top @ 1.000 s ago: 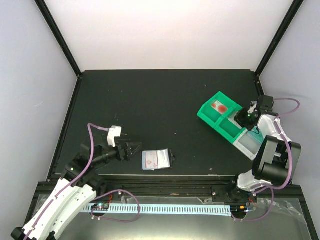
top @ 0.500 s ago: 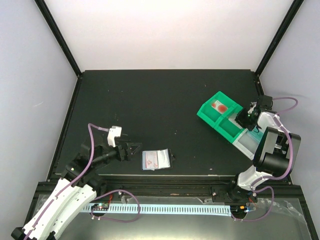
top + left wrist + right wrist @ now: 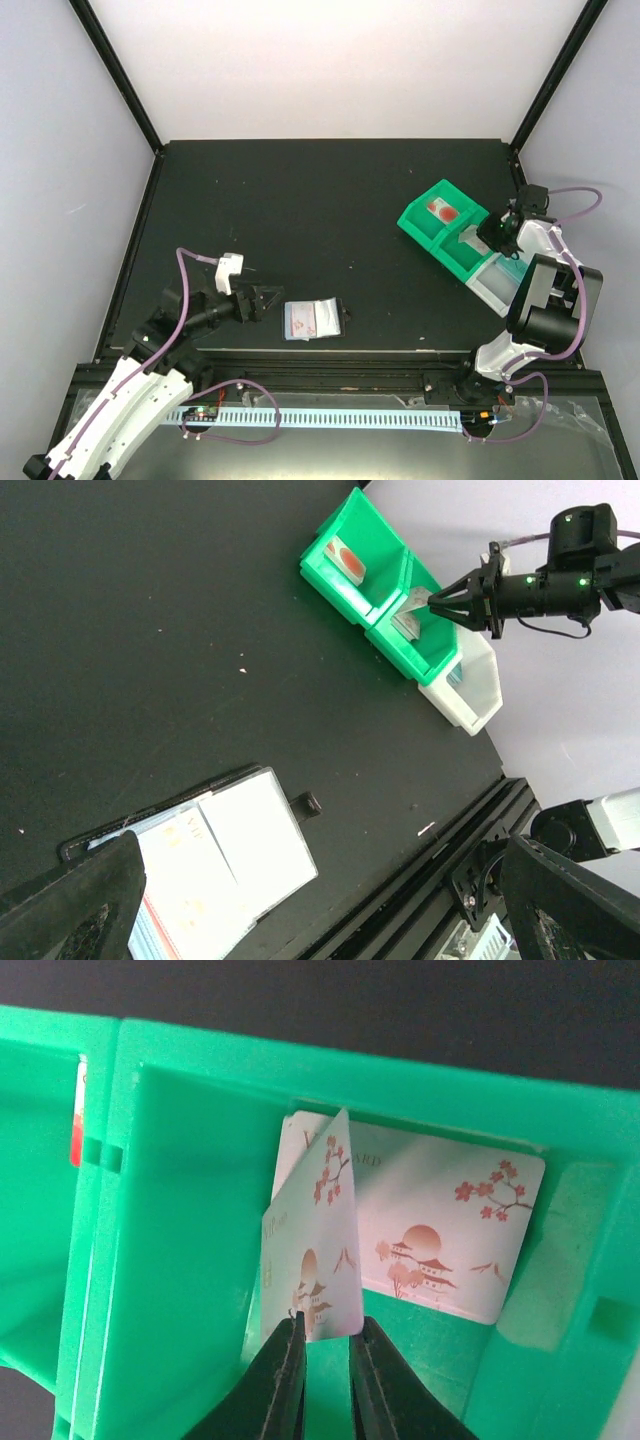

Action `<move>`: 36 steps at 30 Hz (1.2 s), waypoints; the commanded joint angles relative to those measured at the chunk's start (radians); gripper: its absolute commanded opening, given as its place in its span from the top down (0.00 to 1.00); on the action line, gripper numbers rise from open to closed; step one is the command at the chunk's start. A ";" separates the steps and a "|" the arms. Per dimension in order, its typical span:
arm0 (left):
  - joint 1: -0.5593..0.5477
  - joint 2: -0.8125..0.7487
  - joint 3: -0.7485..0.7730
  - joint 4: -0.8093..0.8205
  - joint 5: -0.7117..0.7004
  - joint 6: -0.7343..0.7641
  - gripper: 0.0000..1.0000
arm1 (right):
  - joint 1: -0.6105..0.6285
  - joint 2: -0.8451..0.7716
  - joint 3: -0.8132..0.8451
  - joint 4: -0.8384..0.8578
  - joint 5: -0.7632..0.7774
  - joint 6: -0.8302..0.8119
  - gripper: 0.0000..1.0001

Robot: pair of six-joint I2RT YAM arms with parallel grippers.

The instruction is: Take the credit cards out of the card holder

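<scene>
My right fingers [image 3: 280, 1390] stand slightly parted, gripping nothing; a white card [image 3: 310, 1250] leans on edge just beyond their tips, with a second card [image 3: 450, 1230] behind it.

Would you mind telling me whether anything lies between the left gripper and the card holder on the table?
Nothing visible does. The left gripper hangs open just left of the card holder, with only bare black table between them; the green tray sits far off to the right.
</scene>
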 commanded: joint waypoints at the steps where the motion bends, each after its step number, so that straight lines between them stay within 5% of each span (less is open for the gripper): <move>1: -0.002 -0.012 0.000 0.021 -0.003 -0.007 0.01 | -0.005 -0.005 0.025 0.013 0.054 -0.013 0.87; 12: -0.003 -0.020 -0.003 0.003 -0.007 -0.012 0.01 | -0.005 -0.012 0.019 0.004 0.067 0.010 0.86; 19: -0.004 -0.038 -0.003 -0.011 -0.010 -0.015 0.01 | -0.005 -0.035 -0.020 0.044 0.069 0.038 0.93; 36: -0.003 -0.051 0.001 -0.022 -0.001 0.005 0.01 | -0.005 -0.236 -0.309 0.403 0.118 0.397 0.99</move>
